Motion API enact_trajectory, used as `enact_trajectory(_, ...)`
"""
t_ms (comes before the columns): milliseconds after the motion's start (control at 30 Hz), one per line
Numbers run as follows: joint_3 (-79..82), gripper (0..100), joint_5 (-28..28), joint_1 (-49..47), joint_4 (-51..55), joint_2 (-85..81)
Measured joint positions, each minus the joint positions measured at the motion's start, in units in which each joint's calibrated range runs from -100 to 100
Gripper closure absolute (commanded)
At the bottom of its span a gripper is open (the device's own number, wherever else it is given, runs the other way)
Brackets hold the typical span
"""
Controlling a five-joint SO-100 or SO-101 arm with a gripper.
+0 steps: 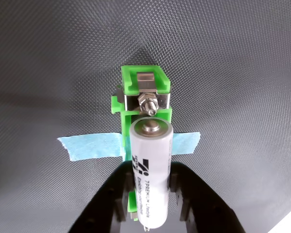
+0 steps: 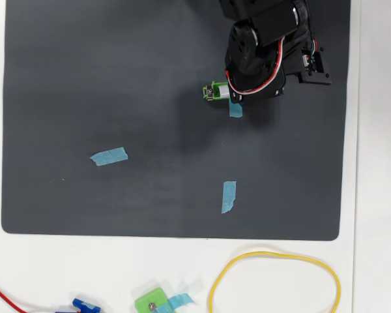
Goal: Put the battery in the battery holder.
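In the wrist view the battery, a white-silver cylinder with dark print, sits between my black fingers. My gripper is shut on it. The battery lies lengthwise over the bright-green battery holder and covers its middle. The holder's far end with its metal screw tab shows beyond the battery tip. A blue tape strip crosses the holder. I cannot tell whether the battery touches the holder's floor. In the overhead view the holder's end pokes out left of the arm, which hides the gripper.
The dark mat carries two loose blue tape strips. On the white table in front lie a squarish green piece, a yellow cable loop and a red wire.
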Motion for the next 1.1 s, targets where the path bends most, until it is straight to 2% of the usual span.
enact_trajectory(100, 0.1, 84, 0.0, 0.0, 0.0, 0.0)
enact_trajectory(367, 0.1, 84, 0.0, 0.0, 0.0, 0.0)
enact_trajectory(500, 0.3, 84, 0.0, 3.5, 0.0, -0.2)
enact_trajectory(567, 0.8, 88, 0.0, 5.4, 0.3, -4.4)
enact_trajectory(600, 1.8, 98, 0.1, 6.9, 0.8, -8.6)
enact_trajectory(633, 2.7, 100, 0.1, 7.6, 0.9, -12.7)
enact_trajectory(933, 3.6, 100, 0.1, 8.0, 0.9, -16.6)
enact_trajectory(1100, 3.6, 100, 0.1, 8.0, 0.8, -7.7)
